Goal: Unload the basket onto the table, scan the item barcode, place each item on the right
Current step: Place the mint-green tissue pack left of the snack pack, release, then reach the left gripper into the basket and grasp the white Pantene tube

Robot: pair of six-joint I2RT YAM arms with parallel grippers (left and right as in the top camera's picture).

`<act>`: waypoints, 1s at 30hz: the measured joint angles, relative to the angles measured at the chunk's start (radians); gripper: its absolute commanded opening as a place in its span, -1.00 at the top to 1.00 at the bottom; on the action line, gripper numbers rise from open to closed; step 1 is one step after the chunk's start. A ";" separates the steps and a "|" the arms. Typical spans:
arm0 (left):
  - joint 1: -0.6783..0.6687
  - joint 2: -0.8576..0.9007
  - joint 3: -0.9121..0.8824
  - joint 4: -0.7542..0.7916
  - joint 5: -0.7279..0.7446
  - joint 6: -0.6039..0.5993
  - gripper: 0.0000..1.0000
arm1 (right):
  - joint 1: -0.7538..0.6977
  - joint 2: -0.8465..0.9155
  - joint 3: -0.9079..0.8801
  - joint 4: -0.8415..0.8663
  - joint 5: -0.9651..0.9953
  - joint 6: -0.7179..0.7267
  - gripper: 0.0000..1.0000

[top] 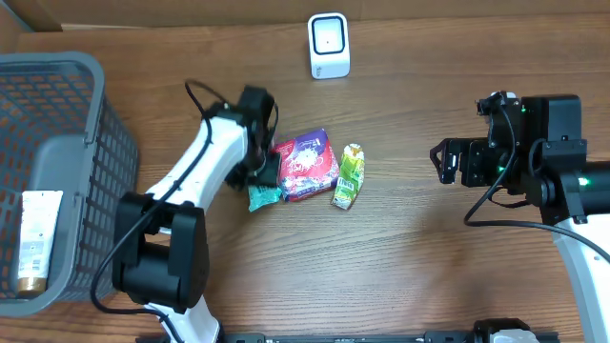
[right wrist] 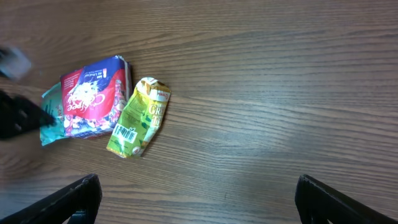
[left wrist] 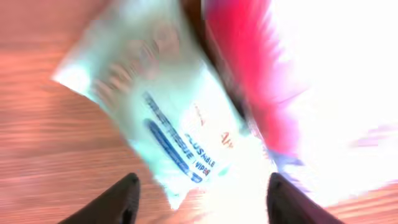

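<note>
Far left: a grey basket (top: pixel 95 95) with a tube (top: pixel 33 238) lying in it.

Left gripper (top: pixel 262 176): low over the teal packet (top: pixel 259 198). Jaws are parted about midway. One corner of the packet lies between the tips, and no grip on it can be seen. The wrist view is blurred.

The teal packet lies flat on the table, touching the red packet (top: pixel 305 164). A green packet (top: pixel 349 177) is just beside that, barcode up. The scanner (top: pixel 329 45) stands at the far edge, well apart from all three.

Right gripper (top: pixel 446 160): fully open, empty, clear of the items.

Judgement: the teal packet has been let go and nothing has been scanned yet. The next move calls for leaving the teal packet on the table and reaching into the basket for the tube.
</note>
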State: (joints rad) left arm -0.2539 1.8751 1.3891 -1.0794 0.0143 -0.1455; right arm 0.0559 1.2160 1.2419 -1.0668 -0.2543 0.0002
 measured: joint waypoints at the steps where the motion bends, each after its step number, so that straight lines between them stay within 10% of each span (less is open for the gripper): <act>1: 0.000 -0.003 0.063 -0.032 -0.012 -0.001 -1.00 | 0.000 0.000 0.000 0.000 0.000 0.000 -1.00; 13: 0.187 -0.224 0.747 -0.418 -0.133 -0.150 -1.00 | 0.000 0.000 0.000 -0.001 0.000 0.000 -1.00; 22: 0.644 -0.325 0.747 -0.604 -0.208 -0.230 -1.00 | 0.000 0.000 0.000 0.000 0.000 0.000 -1.00; 30: 0.850 -0.331 0.447 -0.414 -0.190 -0.241 -0.99 | 0.000 0.000 0.000 -0.003 -0.005 0.000 -1.00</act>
State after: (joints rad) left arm 0.5964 1.5444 1.8362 -1.4937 -0.1757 -0.3866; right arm 0.0559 1.2160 1.2419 -1.0702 -0.2592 -0.0002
